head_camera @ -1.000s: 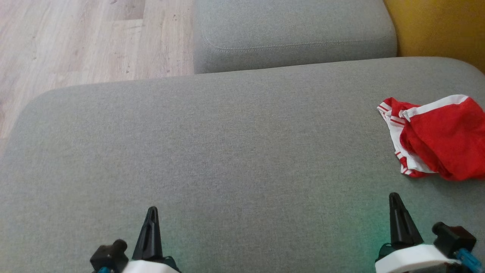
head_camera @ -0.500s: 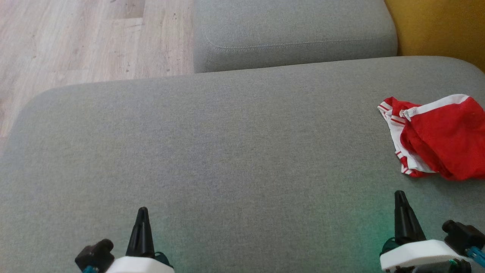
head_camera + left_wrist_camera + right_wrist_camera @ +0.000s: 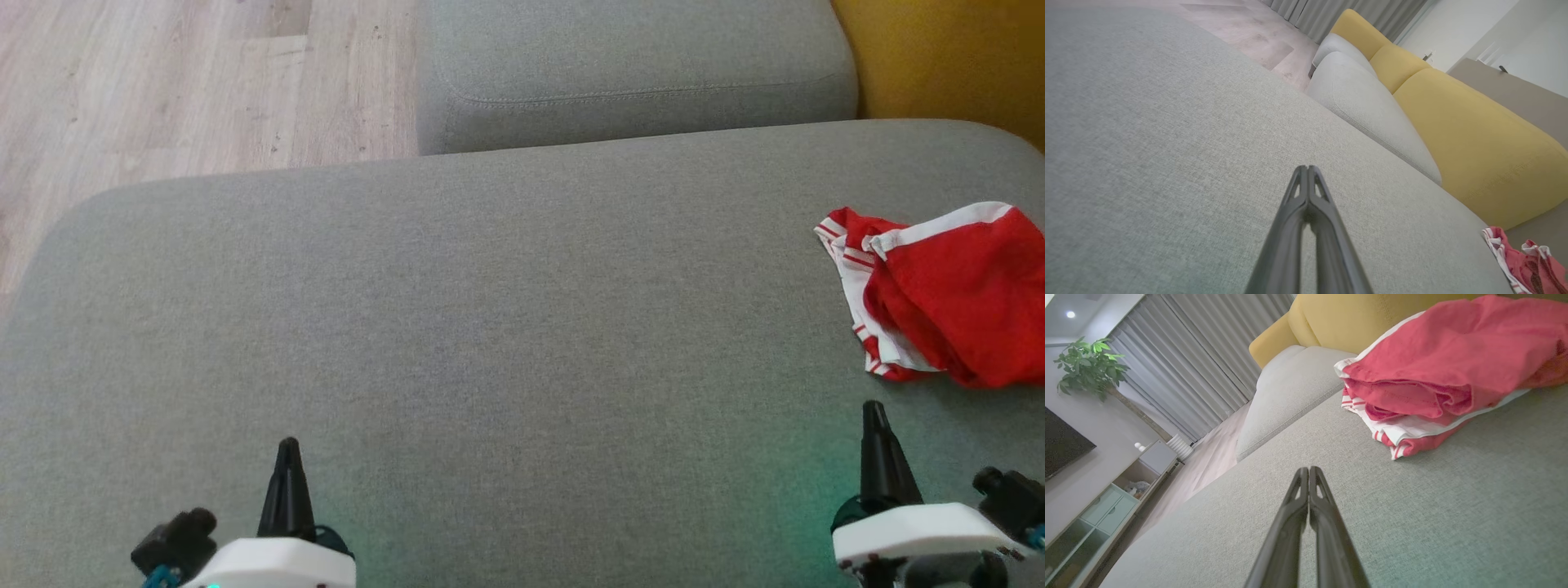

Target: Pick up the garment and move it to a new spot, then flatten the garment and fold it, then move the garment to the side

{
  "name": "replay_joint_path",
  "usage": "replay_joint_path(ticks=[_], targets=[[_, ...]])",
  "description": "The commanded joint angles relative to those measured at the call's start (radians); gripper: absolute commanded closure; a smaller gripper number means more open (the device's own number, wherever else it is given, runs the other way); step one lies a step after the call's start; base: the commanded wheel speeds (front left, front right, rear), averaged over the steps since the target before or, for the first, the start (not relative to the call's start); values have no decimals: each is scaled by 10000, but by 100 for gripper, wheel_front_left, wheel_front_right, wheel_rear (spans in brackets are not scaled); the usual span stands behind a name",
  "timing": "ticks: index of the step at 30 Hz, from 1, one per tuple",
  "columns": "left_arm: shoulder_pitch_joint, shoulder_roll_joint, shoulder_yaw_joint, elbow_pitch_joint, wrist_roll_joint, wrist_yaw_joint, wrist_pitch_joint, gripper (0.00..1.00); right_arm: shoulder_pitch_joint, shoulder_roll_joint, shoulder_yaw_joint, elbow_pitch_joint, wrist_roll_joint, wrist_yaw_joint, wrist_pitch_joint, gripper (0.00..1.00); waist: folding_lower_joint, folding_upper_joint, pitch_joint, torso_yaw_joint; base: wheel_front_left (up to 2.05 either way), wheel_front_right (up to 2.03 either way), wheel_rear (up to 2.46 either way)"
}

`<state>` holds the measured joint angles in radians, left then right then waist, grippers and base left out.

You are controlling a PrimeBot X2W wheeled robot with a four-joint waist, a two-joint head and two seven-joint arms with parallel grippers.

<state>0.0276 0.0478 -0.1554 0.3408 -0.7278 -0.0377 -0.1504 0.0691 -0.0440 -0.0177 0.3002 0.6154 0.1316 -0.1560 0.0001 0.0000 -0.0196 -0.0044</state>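
Head view: the red garment point(image 3: 951, 294) lies bunched at the right edge of the grey cushion point(image 3: 490, 327) (white-striped trim showing). The left gripper point(image 3: 287, 447) and right gripper point(image 3: 873, 408) hover nearer, fingers pressed together.

The garment point(image 3: 955, 294) is bright red with broad white bands and thin red stripes along its edge (pinker seen from low down), the sofa seat point(image 3: 490, 327) plain flecked grey, its backrest point(image 3: 947, 65) mustard yellow, the floor point(image 3: 163, 82) pale wood-grain.
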Motion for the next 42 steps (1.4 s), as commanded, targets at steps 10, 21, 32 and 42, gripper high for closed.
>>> replay_joint_path(ticks=[10,21,32,42], targets=[[-588,43,500,-418,-1120,-171,292,100,-620,-151,-76,-369,1308,-4,285,100,0,0,26,5,0,0,0],[-696,48,800,-494,-2212,-278,615,100,-779,-168,-160,-398,2558,-4,592,100,0,0,54,10,0,0,0],[-803,51,1101,-570,-3299,-385,940,100,-937,-180,-251,-425,3799,-5,903,100,-1,0,83,16,0,0,0],[-901,53,1377,-639,-4288,-482,1236,100,-1082,-188,-338,-450,4926,-6,1191,100,-1,0,108,21,0,0,0]])
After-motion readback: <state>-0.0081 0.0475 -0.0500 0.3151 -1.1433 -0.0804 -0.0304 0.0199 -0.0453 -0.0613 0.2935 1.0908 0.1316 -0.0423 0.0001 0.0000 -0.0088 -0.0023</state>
